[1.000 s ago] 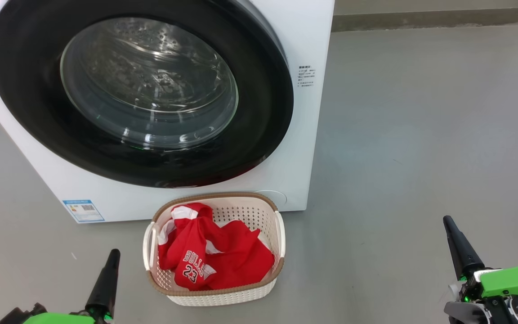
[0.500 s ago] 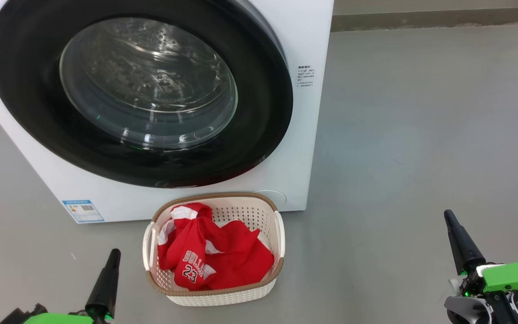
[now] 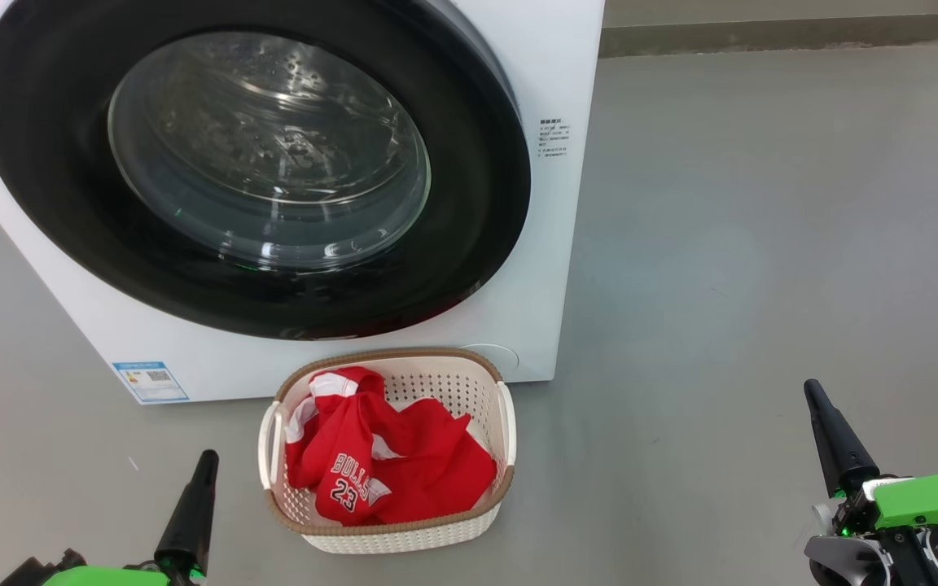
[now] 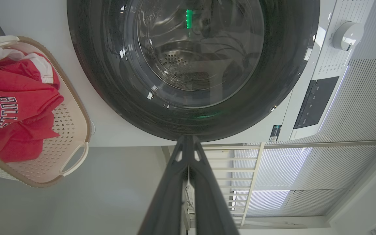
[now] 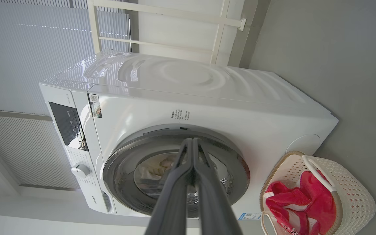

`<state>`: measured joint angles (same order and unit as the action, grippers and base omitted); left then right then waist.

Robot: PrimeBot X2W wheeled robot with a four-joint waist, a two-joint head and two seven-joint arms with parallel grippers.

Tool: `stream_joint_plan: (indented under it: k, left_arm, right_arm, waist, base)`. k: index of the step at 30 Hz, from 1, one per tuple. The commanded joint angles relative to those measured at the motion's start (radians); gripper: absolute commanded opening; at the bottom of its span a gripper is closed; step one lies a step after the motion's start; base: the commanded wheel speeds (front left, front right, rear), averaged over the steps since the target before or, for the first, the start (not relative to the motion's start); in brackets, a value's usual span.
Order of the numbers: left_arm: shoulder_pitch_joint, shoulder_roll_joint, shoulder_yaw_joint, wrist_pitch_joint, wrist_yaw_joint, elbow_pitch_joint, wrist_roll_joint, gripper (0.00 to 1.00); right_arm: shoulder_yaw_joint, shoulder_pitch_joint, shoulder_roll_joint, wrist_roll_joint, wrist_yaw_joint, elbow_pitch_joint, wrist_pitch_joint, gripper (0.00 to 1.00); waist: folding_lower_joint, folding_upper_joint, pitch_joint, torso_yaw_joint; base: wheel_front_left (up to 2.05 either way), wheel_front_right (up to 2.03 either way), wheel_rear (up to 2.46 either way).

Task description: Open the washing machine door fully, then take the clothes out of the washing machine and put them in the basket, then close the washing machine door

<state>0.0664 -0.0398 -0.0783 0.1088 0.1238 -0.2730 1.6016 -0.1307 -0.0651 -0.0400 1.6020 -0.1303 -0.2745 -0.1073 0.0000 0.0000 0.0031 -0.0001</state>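
Observation:
The washing machine (image 3: 534,268) stands at the upper left of the head view, its door (image 3: 249,163) closed flat against the white front. Red clothes (image 3: 383,464) lie in the cream basket (image 3: 485,391) on the floor just before the machine. My left gripper (image 3: 207,460) is shut and empty, low at the basket's left. Far to the right, my right gripper (image 3: 809,389) is shut and empty above the floor. In the left wrist view the shut fingers (image 4: 188,169) point at the door (image 4: 273,65), with the basket (image 4: 77,160) at left. The right wrist view shows the machine (image 5: 207,98) and basket (image 5: 354,195).
Grey floor (image 3: 762,244) stretches to the right of the machine. A blue label (image 3: 151,381) marks the machine's lower left corner. The left wrist view has the control dial (image 4: 348,35) and window blinds (image 4: 305,169) behind the machine.
My right gripper has drifted slightly up the head view; the left gripper, basket, clothes and door stay as they were.

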Motion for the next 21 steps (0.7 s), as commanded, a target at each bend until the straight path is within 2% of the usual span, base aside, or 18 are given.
stream_joint_plan:
  k: [1,21]
  left_arm:
    - [0.042,-0.010,-0.036,0.005,0.007,0.028,0.007,0.00]
    - [0.042,-0.010,-0.036,0.005,0.007,0.028,0.007,0.00]
  right_arm:
    - [0.017,-0.043,-0.010,0.006,0.000,0.030,-0.006,0.00]
    - [0.017,-0.043,-0.010,0.007,0.000,0.030,-0.006,0.00]
  waist:
    - [0.0000,0.0000,0.000,0.000]
    - [0.0000,0.0000,0.000,0.000]
  base:
    - [0.00,0.00,0.00]
    - [0.00,0.00,0.00]
